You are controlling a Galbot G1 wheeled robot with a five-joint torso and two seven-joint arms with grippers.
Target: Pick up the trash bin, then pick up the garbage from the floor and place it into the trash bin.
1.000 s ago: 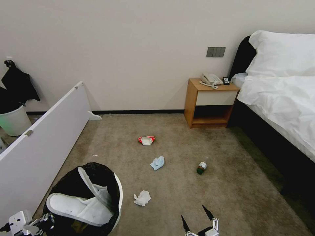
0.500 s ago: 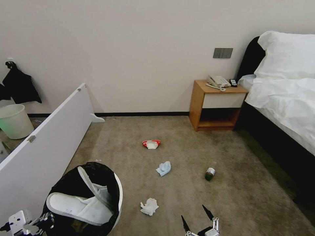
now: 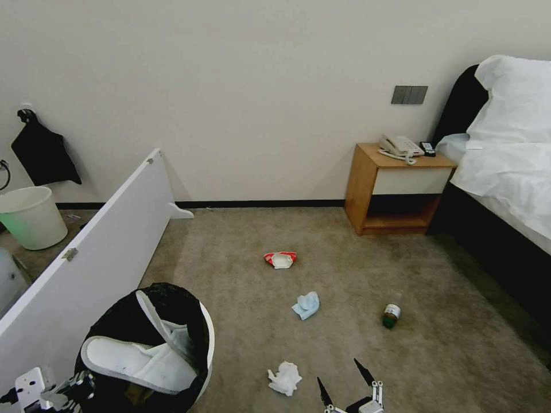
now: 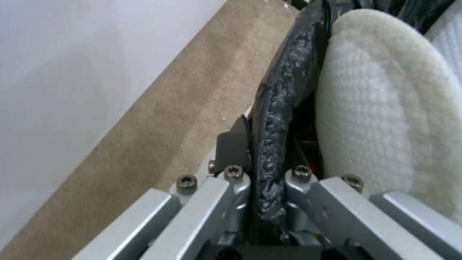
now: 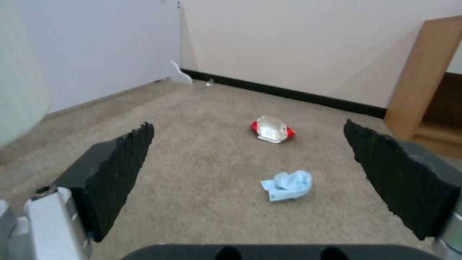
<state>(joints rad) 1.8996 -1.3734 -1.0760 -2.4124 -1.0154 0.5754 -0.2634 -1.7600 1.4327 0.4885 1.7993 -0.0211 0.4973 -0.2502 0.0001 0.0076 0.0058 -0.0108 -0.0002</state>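
The trash bin point(image 3: 209, 338), white with a black bag, hangs at my lower left with two white slippers point(image 3: 138, 358) in it. My left gripper point(image 3: 80, 383) is shut on its bag-covered rim point(image 4: 277, 108), beside a slipper point(image 4: 380, 119). On the floor point(image 3: 241, 275) lie a red-white packet point(image 3: 280, 259), a pale-blue wad point(image 3: 306, 304), a small green bottle point(image 3: 391, 316) and a white tissue point(image 3: 284, 378). My right gripper point(image 3: 347, 383) is open and low, just right of the tissue. In its wrist view the packet point(image 5: 272, 130) and wad point(image 5: 288, 185) lie ahead between the fingers point(image 5: 120, 162).
A long white panel point(image 3: 86, 258) stands along my left, with a plain white bucket point(image 3: 31, 217) behind it. A wooden nightstand point(image 3: 399, 189) and a bed point(image 3: 511, 172) stand at the right. A black baseboard point(image 3: 258, 203) runs along the far wall.
The whole head view has shifted: floor litter, nightstand and bed sit farther right and lower in the picture. Both grippers and the held bin keep their places.
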